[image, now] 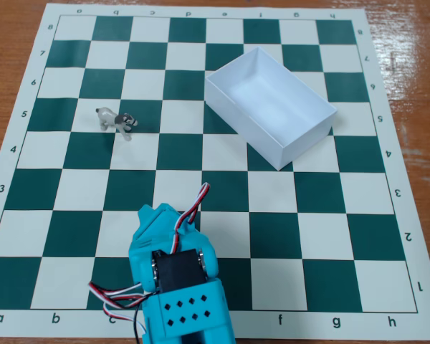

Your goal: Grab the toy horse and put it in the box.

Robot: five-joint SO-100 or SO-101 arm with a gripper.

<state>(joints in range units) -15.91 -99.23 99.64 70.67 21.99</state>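
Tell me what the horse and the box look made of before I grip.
The toy horse looks like hard moulded plastic: pale, with dark patches and a slight sheen, though it is small in view. The box looks like thin white paper or card, matte, with sharp folded edges.

Fixed view: looks steeply down from above the arm's side of the table [7, 29].
Coverage: the whole chessboard [201, 165], fairly near.

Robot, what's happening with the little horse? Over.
Tool low over board, state unclear. Horse standing, untouched. Box empty. Nothing in the way.
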